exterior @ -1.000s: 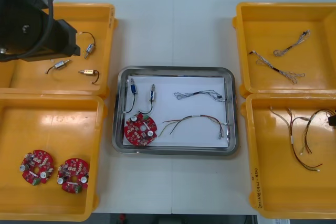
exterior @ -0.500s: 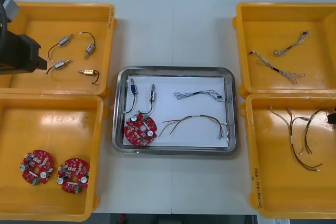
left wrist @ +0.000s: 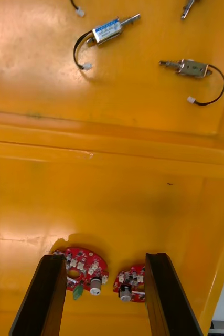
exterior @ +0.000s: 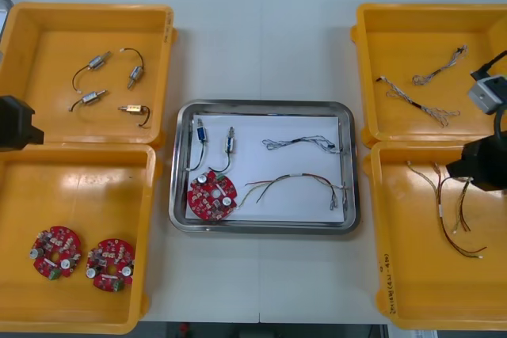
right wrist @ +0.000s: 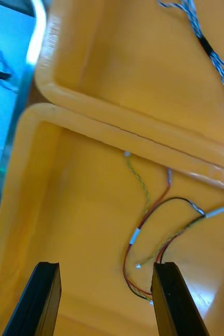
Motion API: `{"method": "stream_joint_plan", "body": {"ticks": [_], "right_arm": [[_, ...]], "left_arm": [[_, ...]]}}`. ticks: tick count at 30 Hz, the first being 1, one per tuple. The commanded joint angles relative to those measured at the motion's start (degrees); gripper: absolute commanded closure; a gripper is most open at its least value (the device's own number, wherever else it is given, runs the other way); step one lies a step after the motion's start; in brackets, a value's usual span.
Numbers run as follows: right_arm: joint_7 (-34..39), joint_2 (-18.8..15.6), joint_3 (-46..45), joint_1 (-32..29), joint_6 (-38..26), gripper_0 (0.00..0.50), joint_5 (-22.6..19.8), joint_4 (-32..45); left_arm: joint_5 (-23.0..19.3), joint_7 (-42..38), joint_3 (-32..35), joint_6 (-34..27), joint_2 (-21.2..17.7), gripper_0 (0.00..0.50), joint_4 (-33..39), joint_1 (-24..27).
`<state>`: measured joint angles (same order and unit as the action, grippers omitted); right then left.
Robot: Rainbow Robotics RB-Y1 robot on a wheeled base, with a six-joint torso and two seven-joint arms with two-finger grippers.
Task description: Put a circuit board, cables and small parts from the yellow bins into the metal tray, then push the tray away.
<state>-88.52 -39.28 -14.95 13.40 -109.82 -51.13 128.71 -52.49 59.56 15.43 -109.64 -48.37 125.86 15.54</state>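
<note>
Check the left end effector (left wrist: 101,296): its fingers stand apart and empty above the rim between the two left yellow bins. Check the right end effector (right wrist: 104,302): its fingers stand apart and empty above the red and yellow cables (right wrist: 148,231) in the near right yellow bin (right wrist: 64,210). You will find the metal tray (exterior: 265,107) on the surface (exterior: 261,37) between the bins. It holds one circuit board (exterior: 211,195), two small metal parts (exterior: 202,131), a blue and white cable (exterior: 301,143) and a red and yellow cable (exterior: 293,182).

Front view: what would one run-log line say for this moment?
left tool open over rim between left bins | right tool open over red-yellow cables | tray holds board, cables, parts | push pending
</note>
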Motion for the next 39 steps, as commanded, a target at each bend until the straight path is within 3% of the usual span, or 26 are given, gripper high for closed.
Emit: {"method": "stream_joint_plan", "body": {"ticks": [1, 14, 20, 32, 39], "right_arm": [[2.13, -3.26, 5.81, 6.64, -0.18, 0.000, -3.36, 1.99], [1.86, -3.08, 23.92, 20.26, -0.18, 0.000, -5.12, 1.99], [1.77, -0.97, 33.50, 25.36, -0.18, 0.000, -5.03, 1.99], [1.25, 1.57, 47.38, 30.19, -0.18, 0.000, -2.75, 0.40], [0.63, 6.06, 54.24, 32.21, -0.18, 0.000, 2.53, -1.00]], "left_arm": [[-0.07, 4.69, 2.14, -0.36, -2.69, 0.066, 1.84, -3.59], [0.63, 6.53, 2.94, -0.36, -3.48, 0.069, 1.84, -8.43], [0.28, 7.59, 2.85, -0.36, -3.92, 0.067, 2.10, -9.48], [0.19, 7.68, 2.94, -0.36, -3.83, 0.067, 2.10, -9.48], [0.19, 7.68, 2.94, -0.36, -3.83, 0.067, 2.10, -9.48]]}}
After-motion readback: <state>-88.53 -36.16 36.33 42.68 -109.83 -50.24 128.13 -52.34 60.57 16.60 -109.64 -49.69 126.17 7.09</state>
